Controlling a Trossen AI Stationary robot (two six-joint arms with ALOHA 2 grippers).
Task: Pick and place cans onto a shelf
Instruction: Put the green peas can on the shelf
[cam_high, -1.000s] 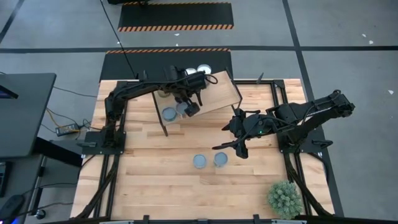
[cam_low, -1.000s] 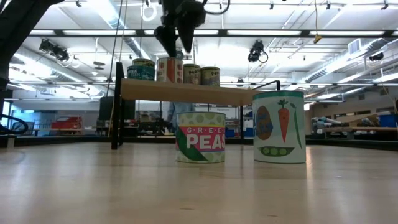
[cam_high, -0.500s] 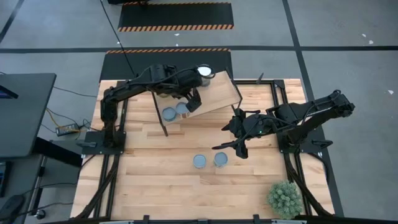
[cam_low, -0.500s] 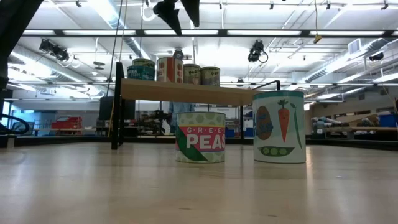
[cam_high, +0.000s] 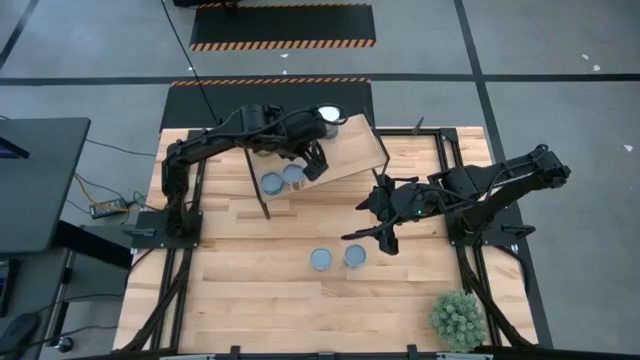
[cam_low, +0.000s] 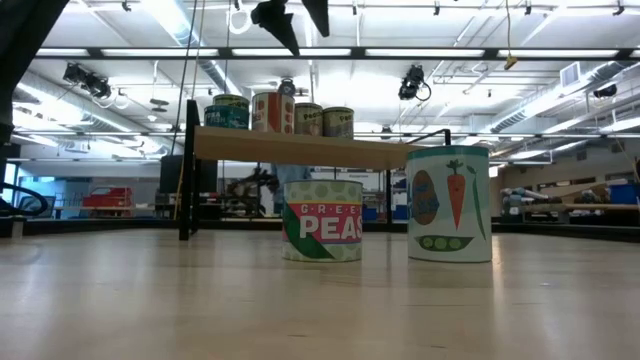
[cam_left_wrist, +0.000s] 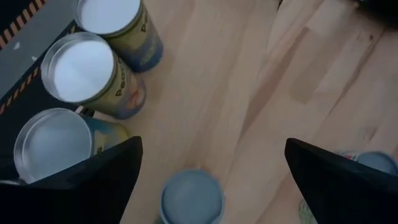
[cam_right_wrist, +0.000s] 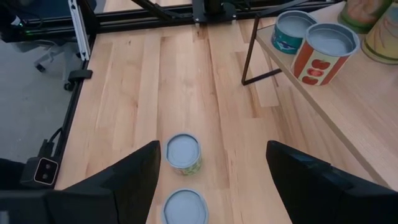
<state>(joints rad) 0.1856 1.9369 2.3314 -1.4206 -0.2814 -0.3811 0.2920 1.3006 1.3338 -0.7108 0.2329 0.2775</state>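
Observation:
The shelf (cam_high: 352, 150), a light-wood board on a black frame, stands at the table's far middle. Several cans stand upright on it: two blue-grey tops (cam_high: 271, 183) (cam_high: 292, 174) at its near left, a white top (cam_high: 328, 115) at the far edge, the others partly under my left arm. My left gripper (cam_high: 313, 163) hangs open above them (cam_left_wrist: 213, 149), touching nothing. Two more cans stand upright on the tabletop, the peas can (cam_low: 322, 220) and a taller carrot can (cam_low: 449, 203). Just beyond them my right gripper (cam_high: 372, 238) waits open, above the table.
A green spiky plant (cam_high: 458, 318) stands at the table's near right corner. The shelf's black legs (cam_high: 264, 205) reach down to the tabletop. Bare wood lies along the table's near and left parts. The arms' bases sit at the table's left and right edges.
My left gripper, open throughout, has risen from just above the red-labelled can on the shelf to well clear of the cans, drawing slightly toward the table's far edge. The cans stand where they were.

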